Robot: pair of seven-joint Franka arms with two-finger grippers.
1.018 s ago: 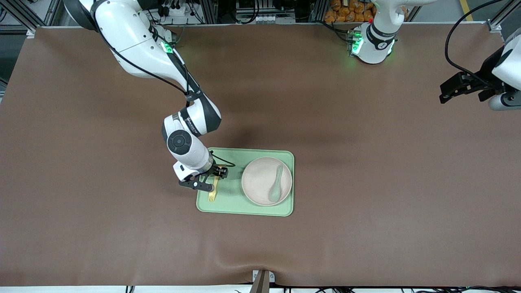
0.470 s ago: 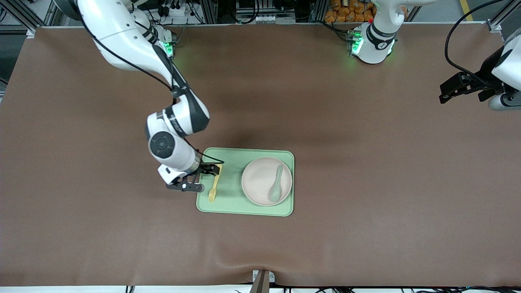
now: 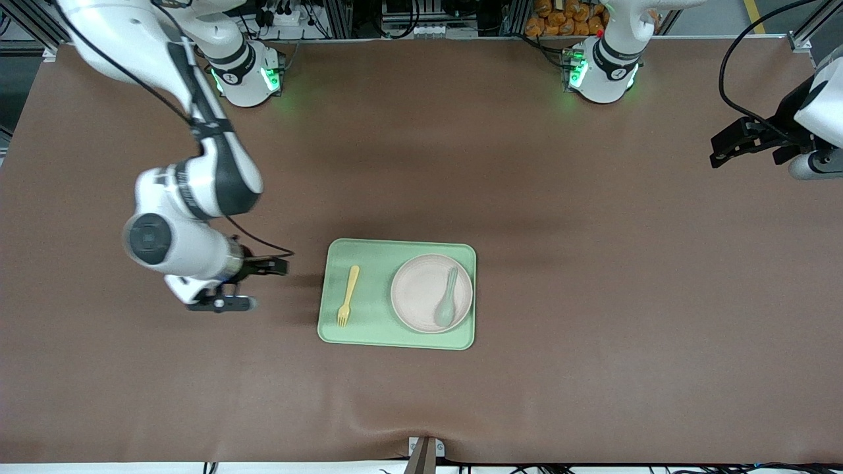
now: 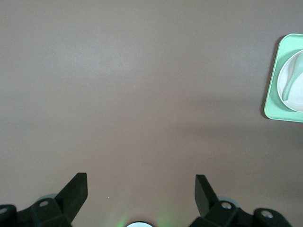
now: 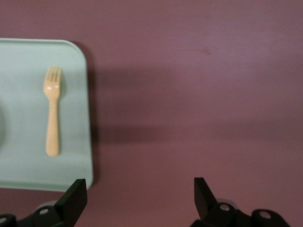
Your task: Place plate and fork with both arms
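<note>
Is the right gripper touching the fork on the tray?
Apart. In the front view the open right gripper is over bare table beside the tray, and the fork lies alone on the tray.

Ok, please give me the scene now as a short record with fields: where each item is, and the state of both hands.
tray: light green, on the brown table
plate: on the tray, toward the left arm's end
spoon: in the plate
fork: flat on the tray, beside the plate, toward the right arm's end
right hand: open, empty, over bare table beside the tray
left hand: open, empty, waiting at the left arm's end of the table
</note>
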